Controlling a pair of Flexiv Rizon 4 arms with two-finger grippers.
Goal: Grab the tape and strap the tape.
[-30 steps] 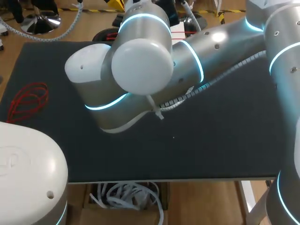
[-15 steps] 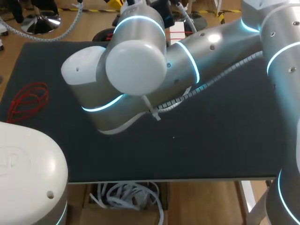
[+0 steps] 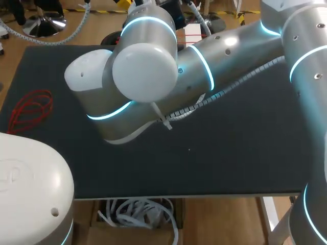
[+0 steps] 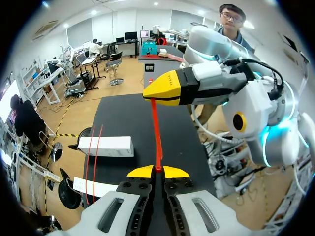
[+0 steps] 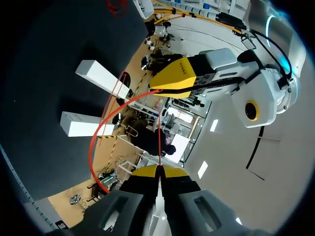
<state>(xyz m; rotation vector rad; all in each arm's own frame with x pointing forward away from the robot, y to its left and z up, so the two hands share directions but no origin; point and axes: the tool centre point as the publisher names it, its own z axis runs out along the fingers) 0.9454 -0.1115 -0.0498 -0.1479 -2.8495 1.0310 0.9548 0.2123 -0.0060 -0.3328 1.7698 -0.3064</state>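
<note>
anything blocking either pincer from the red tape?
Nothing visible. The left pincer and the right pincer are each shut on the red tape, which runs unobstructed between them.

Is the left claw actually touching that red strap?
Touching. The left wrist view shows the red strap pinched between the yellow tips of the left gripper.

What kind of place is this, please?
Probably a robot test lab: the left arm and right arm hold a red strap between them over a black table with white boxes.
</note>
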